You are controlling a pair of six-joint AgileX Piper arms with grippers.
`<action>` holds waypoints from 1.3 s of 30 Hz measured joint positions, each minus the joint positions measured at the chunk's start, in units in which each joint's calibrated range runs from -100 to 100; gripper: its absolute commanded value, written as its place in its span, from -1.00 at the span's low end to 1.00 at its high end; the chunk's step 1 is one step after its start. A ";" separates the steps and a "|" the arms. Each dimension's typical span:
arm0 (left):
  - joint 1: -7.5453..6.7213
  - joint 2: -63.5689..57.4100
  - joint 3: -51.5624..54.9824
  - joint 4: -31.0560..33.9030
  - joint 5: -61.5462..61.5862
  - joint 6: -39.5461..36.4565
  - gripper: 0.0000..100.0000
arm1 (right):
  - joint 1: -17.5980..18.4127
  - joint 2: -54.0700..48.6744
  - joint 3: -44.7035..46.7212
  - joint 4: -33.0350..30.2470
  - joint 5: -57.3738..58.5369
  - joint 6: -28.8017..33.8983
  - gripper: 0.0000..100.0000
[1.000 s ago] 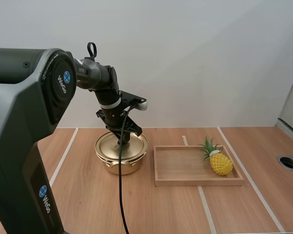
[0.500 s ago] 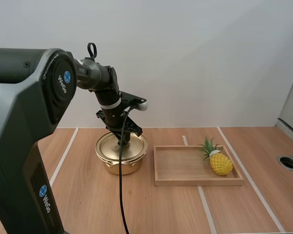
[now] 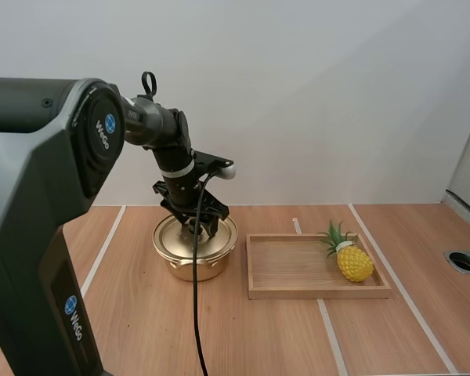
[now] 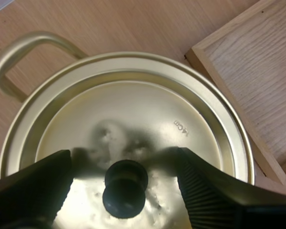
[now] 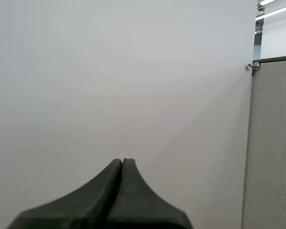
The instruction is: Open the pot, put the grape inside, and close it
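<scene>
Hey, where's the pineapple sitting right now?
In the high view the pineapple lies at the right end of the wooden tray, which sits just right of the gold pot.

Left wrist view. We are looking straight down on the gold lid [image 4: 133,109] closing the pot [image 4: 1,71]. Its black knob [image 4: 125,188] is sitting between the fingers [image 4: 205,191] of our left end effector [image 4: 123,161], which are standing apart, clear of it. The loop handle [image 4: 43,37] is projecting over the worktop [image 4: 133,21]; a wooden tray [image 4: 248,62] is lying just beside the pot.
</scene>
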 measured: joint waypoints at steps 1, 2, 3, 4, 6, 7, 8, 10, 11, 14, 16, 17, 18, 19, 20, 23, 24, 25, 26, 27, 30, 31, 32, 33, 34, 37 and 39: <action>0.00 0.00 0.00 0.27 0.00 -0.22 1.00 | 0.00 0.00 0.00 0.00 0.00 0.00 -1.00; 0.00 0.00 0.00 0.56 0.00 -0.60 1.00 | 0.00 0.00 0.00 0.00 0.00 0.00 -1.00; 0.00 0.00 0.00 1.11 0.18 -1.11 1.00 | 0.00 0.00 0.00 0.00 0.00 0.00 -1.00; 0.00 -0.17 -0.15 1.80 0.91 -1.68 1.00 | 0.00 0.00 0.00 0.00 0.00 0.00 -1.00; 0.00 -0.97 -0.42 4.01 2.53 -2.50 1.00 | 0.00 0.00 0.00 0.00 0.00 0.00 -1.00; 0.00 -1.64 -0.45 5.45 3.63 -2.72 1.00 | 0.00 0.00 0.00 0.00 0.00 0.00 -1.00; 0.00 -2.48 -0.90 6.43 4.64 -3.00 1.00 | 0.00 0.00 0.00 0.00 0.00 0.00 -1.00; 0.08 -4.79 -1.94 7.65 5.47 -3.56 1.00 | 0.00 0.00 0.00 0.00 -0.73 0.00 -1.00; 0.08 -6.60 -2.52 8.04 5.92 -3.68 1.00 | 0.00 0.00 0.00 0.00 -1.12 0.00 -1.00; 0.08 -12.61 -5.23 8.04 7.29 -3.77 1.00 | 0.00 0.00 0.00 0.12 -1.71 0.00 -1.00; 0.08 -16.70 -7.32 8.04 8.38 -4.06 1.00 | 0.00 0.00 0.00 0.22 -1.71 0.00 -1.00; 0.08 -18.51 -8.31 8.04 8.80 -4.05 1.00 | 0.00 0.00 0.00 0.22 -1.75 0.00 -1.00; 0.08 -20.71 -9.29 8.04 9.30 -4.20 1.00 | 0.00 0.00 0.00 0.22 -1.92 0.00 -1.00; 0.08 -22.86 -10.35 8.04 9.82 -4.35 1.00 | 0.00 0.00 0.00 0.32 -1.92 0.00 -1.00; 0.08 -24.54 -11.28 8.04 10.05 -4.46 1.00 | 0.00 0.00 0.00 0.32 -1.92 0.00 -1.00; 0.08 -29.92 -14.51 8.04 10.69 -4.69 1.00 | 0.00 0.00 0.00 0.32 -1.92 0.00 -1.00; 0.08 -31.68 -15.61 8.04 11.01 -4.78 1.00 | 0.00 0.00 0.00 0.32 -1.92 0.00 -1.00; 0.08 -33.35 -16.77 8.04 11.21 -4.78 1.00 | 0.00 0.00 0.00 0.32 -1.92 0.00 -1.00; 0.08 -34.88 -18.02 8.04 11.41 -4.88 1.00 | 0.00 0.00 0.00 0.32 -1.92 0.00 -1.00; 0.08 -36.27 -19.32 8.04 11.58 -5.03 1.00 | 0.00 0.00 0.00 0.32 -1.92 0.00 -1.00; 0.08 -39.81 -23.35 8.04 11.75 -5.97 1.00 | 0.00 0.00 0.00 0.32 -1.92 0.00 -1.00; 0.08 -40.84 -25.10 8.04 11.75 -6.35 1.00 | 0.00 0.00 0.00 0.32 -1.92 0.00 -1.00; 0.08 -41.74 -26.94 8.04 11.75 -6.73 1.00 | 0.00 0.00 0.00 0.32 -1.92 0.00 -1.00; 0.08 -42.42 -28.42 8.04 11.75 -6.97 1.00 | 0.00 0.00 0.00 0.57 -1.92 0.00 -1.00; 0.08 -43.16 -30.23 8.04 11.75 -7.21 1.00 | 0.00 0.00 0.00 1.06 -1.92 0.00 -1.00; 0.08 -44.59 -35.48 8.04 12.41 -7.86 0.88 | 0.00 0.00 0.00 3.00 -1.92 0.03 -1.00; 0.08 -44.94 -39.29 8.04 13.77 -8.41 -0.16 | 0.00 0.00 0.00 4.07 -1.76 0.03 -1.00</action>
